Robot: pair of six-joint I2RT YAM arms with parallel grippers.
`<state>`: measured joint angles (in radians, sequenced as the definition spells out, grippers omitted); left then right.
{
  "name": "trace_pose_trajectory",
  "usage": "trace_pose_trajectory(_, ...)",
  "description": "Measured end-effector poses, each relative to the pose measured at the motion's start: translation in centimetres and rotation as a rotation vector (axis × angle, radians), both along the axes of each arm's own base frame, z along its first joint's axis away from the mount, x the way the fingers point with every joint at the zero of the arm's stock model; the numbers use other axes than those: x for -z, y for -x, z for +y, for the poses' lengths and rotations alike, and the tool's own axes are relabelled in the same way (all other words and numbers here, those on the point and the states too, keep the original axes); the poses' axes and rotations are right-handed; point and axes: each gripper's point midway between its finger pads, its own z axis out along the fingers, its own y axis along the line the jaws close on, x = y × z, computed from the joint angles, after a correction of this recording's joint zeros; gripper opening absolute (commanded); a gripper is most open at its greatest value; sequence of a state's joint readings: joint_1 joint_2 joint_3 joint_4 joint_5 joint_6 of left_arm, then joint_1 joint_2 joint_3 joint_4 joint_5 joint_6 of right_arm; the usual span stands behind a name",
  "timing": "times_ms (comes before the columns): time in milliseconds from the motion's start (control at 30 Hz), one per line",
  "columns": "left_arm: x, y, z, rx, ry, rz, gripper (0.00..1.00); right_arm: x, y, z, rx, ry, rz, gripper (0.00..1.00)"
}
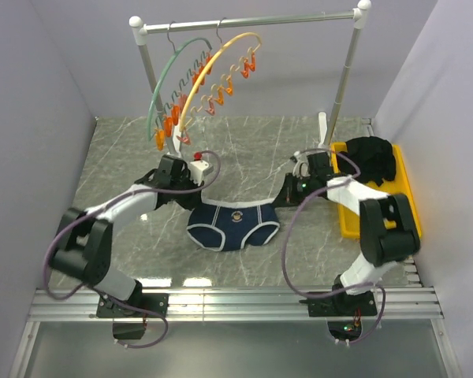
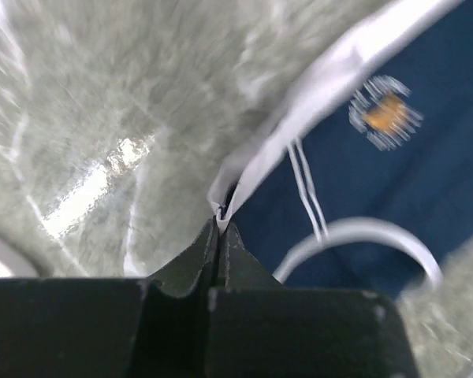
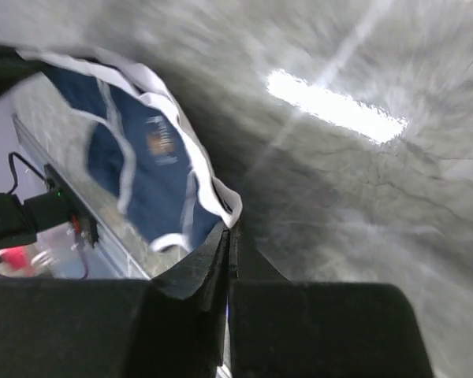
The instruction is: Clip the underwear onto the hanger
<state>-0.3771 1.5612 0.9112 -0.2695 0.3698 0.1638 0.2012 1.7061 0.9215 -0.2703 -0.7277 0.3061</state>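
The navy-blue underwear [image 1: 232,224] with white trim lies mostly flat between my two grippers on the marble table. My left gripper [image 1: 195,200] is shut on the left end of its white waistband [image 2: 256,169]. My right gripper [image 1: 278,200] is shut on the right end of the waistband [image 3: 221,197]. The emblem [image 2: 385,113] shows on the front. The yellow hanger [image 1: 213,67] with orange clips [image 1: 217,98] hangs by its hook on the rail, behind and above the underwear.
A green arc-shaped hanger [image 1: 167,75] hangs just left of the yellow one on the white rail [image 1: 252,21]. A yellow tray [image 1: 355,220] at the right holds a black clothing pile [image 1: 374,159]. Walls close in on both sides.
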Motion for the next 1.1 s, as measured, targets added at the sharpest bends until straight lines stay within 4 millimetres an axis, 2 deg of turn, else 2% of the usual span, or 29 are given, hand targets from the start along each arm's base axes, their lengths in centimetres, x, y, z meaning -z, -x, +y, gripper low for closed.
trace_pose_trajectory(200, -7.0, 1.7, -0.9, 0.056, 0.113, -0.215, 0.00, -8.9, -1.0, -1.2, -0.007, -0.012, -0.371, 0.00)
trace_pose_trajectory(300, -10.3, 2.0, -1.2, 0.075, 0.162, -0.317, 0.00, -11.7, -0.3, -1.7, -0.024, -0.003, -0.508, 0.00)
trace_pose_trajectory(367, -11.8, 2.2, -1.2, 0.085, 0.183, -0.370, 0.00, -12.7, 0.6, -2.2, -0.026, 0.014, -0.581, 0.00)
trace_pose_trajectory(467, -12.7, 3.5, -1.0, 0.114, 0.199, -0.409, 0.00, -13.2, 2.6, -3.0, -0.022, 0.040, -0.654, 0.00)
trace_pose_trajectory(600, -13.8, 6.3, -0.9, 0.175, 0.226, -0.441, 0.00, -14.0, 5.6, -4.0, -0.002, 0.058, -0.738, 0.00)
trace_pose_trajectory(733, -16.2, 9.1, -1.0, 0.240, 0.284, -0.486, 0.00, -17.6, 8.3, -4.6, 0.026, 0.048, -0.894, 0.00)
trace_pose_trajectory(833, -16.7, 10.8, -1.1, 0.280, 0.315, -0.470, 0.00, -19.1, 10.0, -4.7, 0.036, 0.028, -0.942, 0.00)
trace_pose_trajectory(900, -16.6, 11.4, -1.4, 0.298, 0.322, -0.431, 0.00, -19.3, 10.7, -4.8, 0.046, 0.017, -0.930, 0.00)
trace_pose_trajectory(967, -16.0, 11.1, -1.8, 0.296, 0.313, -0.374, 0.00, -18.4, 10.6, -4.8, 0.060, 0.019, -0.869, 0.00)
trace_pose_trajectory(1067, -13.6, 9.7, -2.6, 0.253, 0.266, -0.273, 0.09, -15.4, 9.2, -4.7, 0.077, 0.056, -0.717, 0.00)
trace_pose_trajectory(1100, -12.2, 9.0, -2.7, 0.230, 0.234, -0.230, 0.10, -13.8, 8.4, -4.7, 0.082, 0.079, -0.645, 0.00)
